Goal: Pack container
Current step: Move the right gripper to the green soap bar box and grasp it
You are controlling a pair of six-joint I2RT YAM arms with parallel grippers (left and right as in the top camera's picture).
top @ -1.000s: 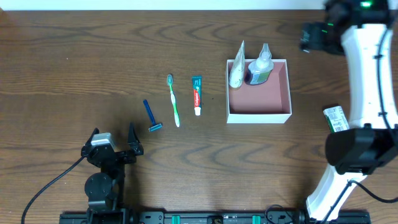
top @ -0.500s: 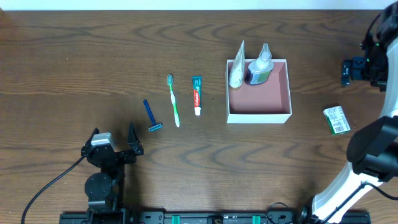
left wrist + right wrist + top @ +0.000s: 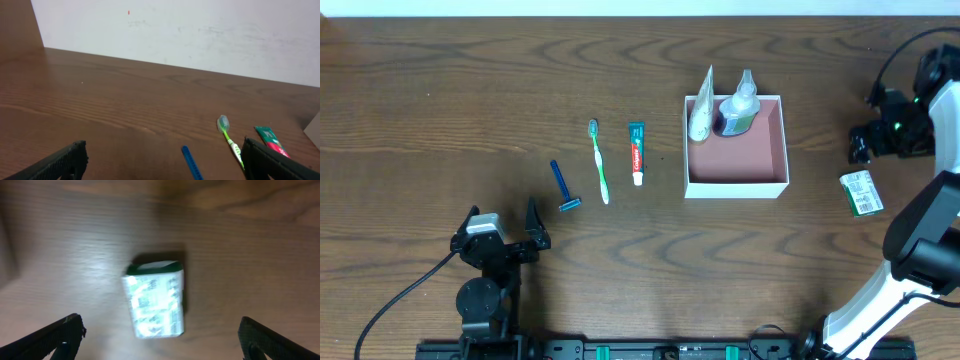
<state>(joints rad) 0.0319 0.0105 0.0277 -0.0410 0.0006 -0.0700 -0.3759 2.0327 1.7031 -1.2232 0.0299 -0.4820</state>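
Observation:
The container (image 3: pixel 760 185), white-walled with a pink inside, sits right of centre and holds a white tube (image 3: pixel 701 118) and a small bottle (image 3: pixel 741 106). A blue razor (image 3: pixel 562 185), a green toothbrush (image 3: pixel 599 162) and a toothpaste tube (image 3: pixel 637 152) lie in a row to its left. A small green-and-white box (image 3: pixel 861 192) lies on the table right of the container. My right gripper (image 3: pixel 868 143) is open and empty just above that box (image 3: pixel 155 299). My left gripper (image 3: pixel 502 222) is open and empty near the front edge, facing the razor (image 3: pixel 191 161) and toothbrush (image 3: pixel 229 141).
The wooden table (image 3: pixel 470 90) has bare room at the left and along the front. A white wall (image 3: pixel 175 30) stands behind the table's far edge. The right arm's white body (image 3: pixel 920 230) reaches along the right edge.
My right gripper has swung from the container's far right corner out to the right, then down toward the green-and-white box. The left arm and the objects have not moved.

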